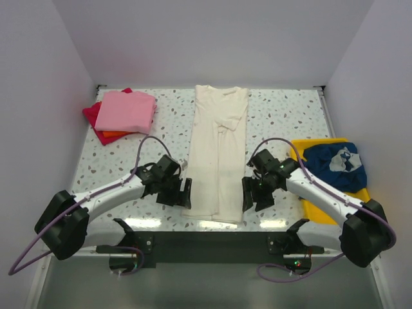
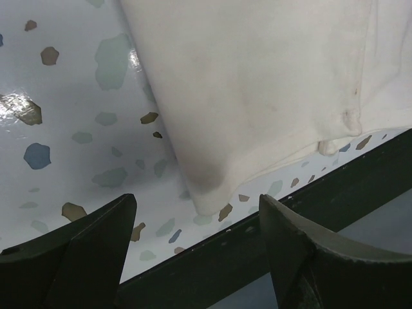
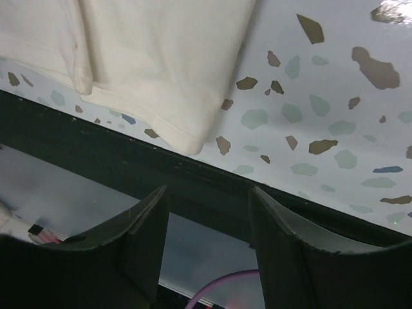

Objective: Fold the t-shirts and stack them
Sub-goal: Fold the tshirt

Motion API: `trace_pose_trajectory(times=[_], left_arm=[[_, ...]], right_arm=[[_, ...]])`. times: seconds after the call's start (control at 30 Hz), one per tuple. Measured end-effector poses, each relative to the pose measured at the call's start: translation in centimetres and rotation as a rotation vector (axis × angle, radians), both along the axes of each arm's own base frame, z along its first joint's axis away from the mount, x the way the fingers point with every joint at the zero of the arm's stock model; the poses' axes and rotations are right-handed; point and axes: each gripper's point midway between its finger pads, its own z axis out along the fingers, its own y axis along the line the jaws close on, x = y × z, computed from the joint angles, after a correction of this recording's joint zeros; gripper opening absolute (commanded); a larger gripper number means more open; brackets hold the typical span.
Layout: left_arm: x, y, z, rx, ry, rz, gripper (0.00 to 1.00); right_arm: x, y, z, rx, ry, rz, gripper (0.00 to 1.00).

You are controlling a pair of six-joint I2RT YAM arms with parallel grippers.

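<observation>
Speckled tabletop [image 1: 277,122] between plain white walls [image 1: 219,38]

Cream tee [image 1: 215,154] ctr, flat, folded to long strip. Pink tee [image 1: 127,111] folded atop red tee [image 1: 93,114] & orange tee [image 1: 111,136], 10 o'clock. Navy tee [image 1: 336,166], white print, crumpled, 3 o'clock.

i can't read any text, label, brand or number from here. the only marking i see is the white print [image 1: 339,160] on the navy t-shirt [image 1: 335,171], which lies crumpled in the yellow tray [image 1: 302,148] at the right side of the counter [image 1: 277,116]. it is too small and too folded for me to tell letters from a picture.
</observation>
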Motion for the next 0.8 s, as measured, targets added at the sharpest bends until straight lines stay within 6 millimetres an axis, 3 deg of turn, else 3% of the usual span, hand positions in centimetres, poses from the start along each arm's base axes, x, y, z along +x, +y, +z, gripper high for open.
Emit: trace_pose_trajectory(times=[0.37,0.8], left_arm=[[-1.0,-0.6,-0.4,-0.020,0.049,-0.012,0.81],[-1.7,-0.8,-0.7,-0.024,0.081,-0.018,0.79]], right_arm=[[-2.2,2.3,-4.1,-0.004,0.143,0.080,0.52],[-2.1,2.9,-6.0,-0.020,0.171,0.112,0.34]])
